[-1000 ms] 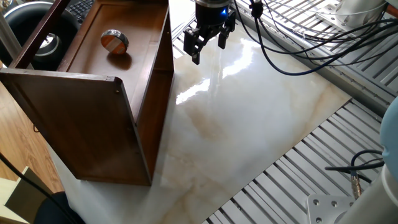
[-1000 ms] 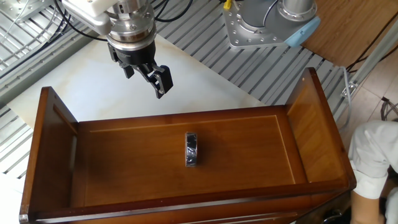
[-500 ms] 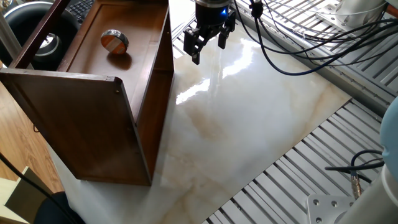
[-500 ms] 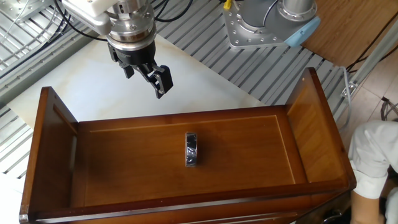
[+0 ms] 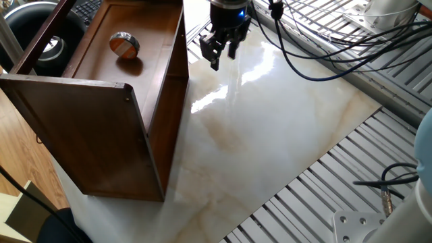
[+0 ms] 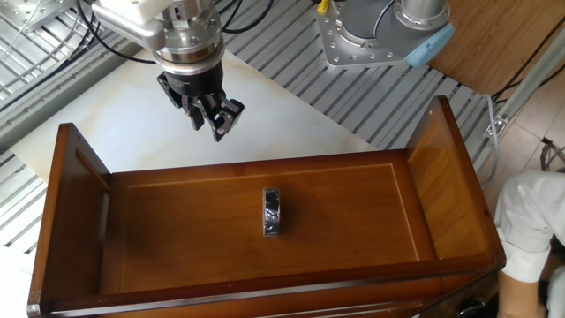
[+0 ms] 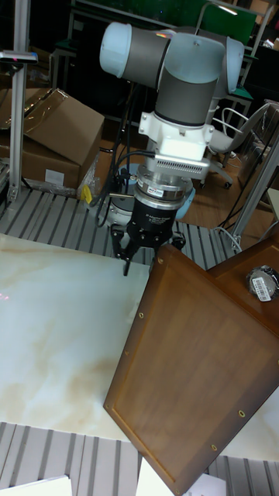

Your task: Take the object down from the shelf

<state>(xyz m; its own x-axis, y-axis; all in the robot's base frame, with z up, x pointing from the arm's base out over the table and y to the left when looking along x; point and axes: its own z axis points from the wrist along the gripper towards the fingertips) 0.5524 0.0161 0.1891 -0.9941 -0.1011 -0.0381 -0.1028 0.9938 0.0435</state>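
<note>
We see the object (image 5: 124, 44) standing on its silver rim on the recessed board of the shelf (image 5: 101, 135), its orange-and-white face turned toward one end panel, no writing legible, while the gripper (image 6: 214, 124) hangs outside, fingers slightly apart and empty.

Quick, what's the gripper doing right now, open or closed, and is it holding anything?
Gripper: open but narrow, holding nothing, hanging over the table beside the shelf; the object sits untouched inside.

A robotics lab is indicated by the grey industrial robot arm (image 7: 186, 70), ribbed aluminium bench (image 5: 378, 88), trailing black cables (image 5: 317, 47) and brown cardboard boxes (image 7: 58, 124).
</note>
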